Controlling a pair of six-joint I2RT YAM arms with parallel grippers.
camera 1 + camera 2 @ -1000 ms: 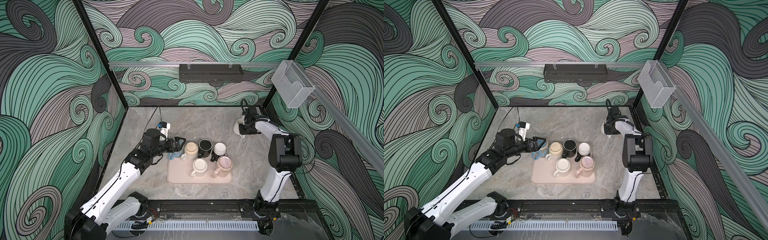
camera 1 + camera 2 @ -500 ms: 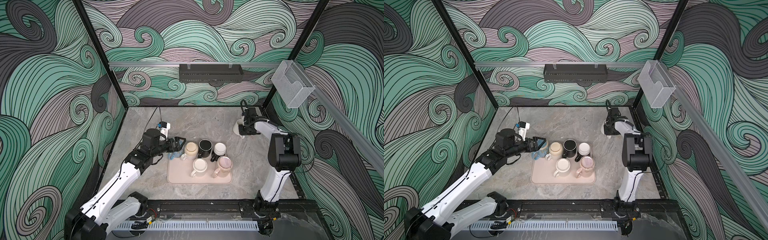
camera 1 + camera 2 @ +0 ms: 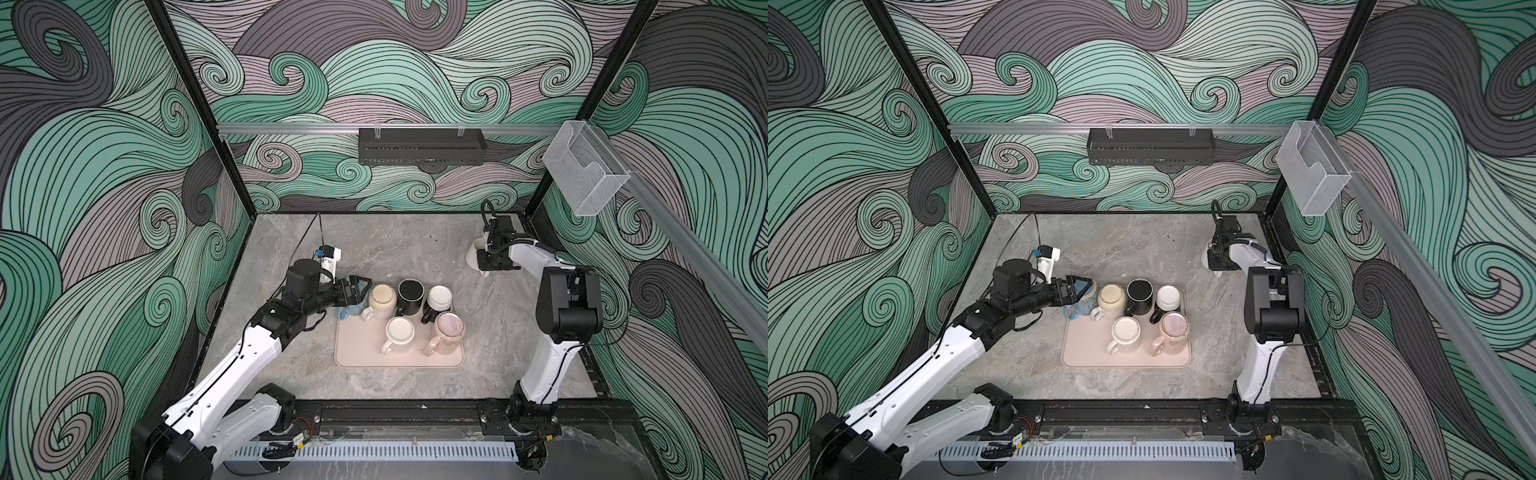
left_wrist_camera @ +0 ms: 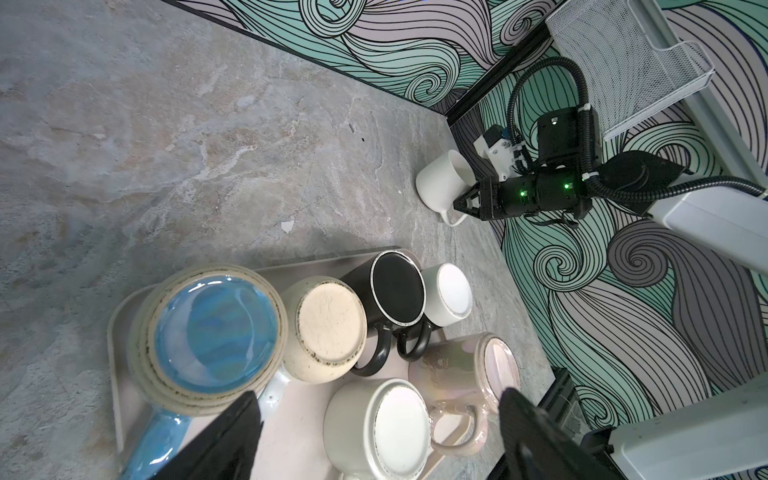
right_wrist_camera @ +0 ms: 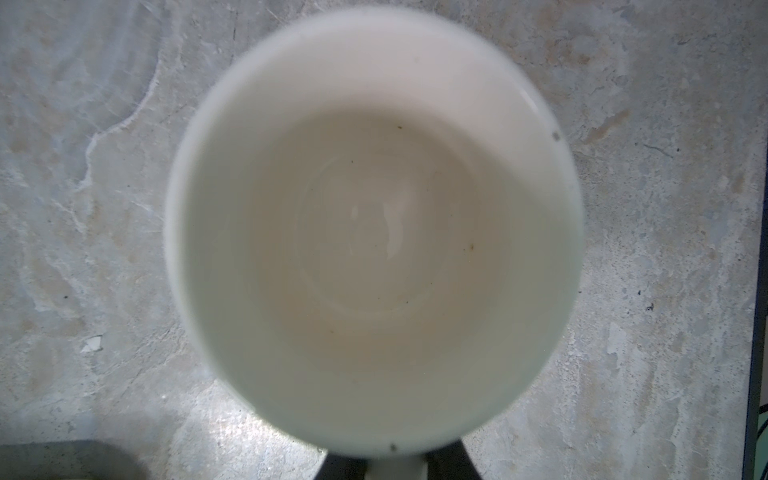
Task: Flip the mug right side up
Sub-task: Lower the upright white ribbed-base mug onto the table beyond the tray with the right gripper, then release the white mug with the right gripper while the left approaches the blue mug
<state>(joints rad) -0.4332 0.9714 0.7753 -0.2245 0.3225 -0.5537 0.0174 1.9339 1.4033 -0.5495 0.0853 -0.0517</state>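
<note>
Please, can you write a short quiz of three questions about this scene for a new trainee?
1. True or false: the right claw is shut on the handle of the white mug.
2. Which mug is nearest the left claw? A the black mug, B the blue mug, C the pink mug.
3. Fill in: the left claw's jaws stand ___.
Key: 1 true; 2 B; 3 open.
</note>
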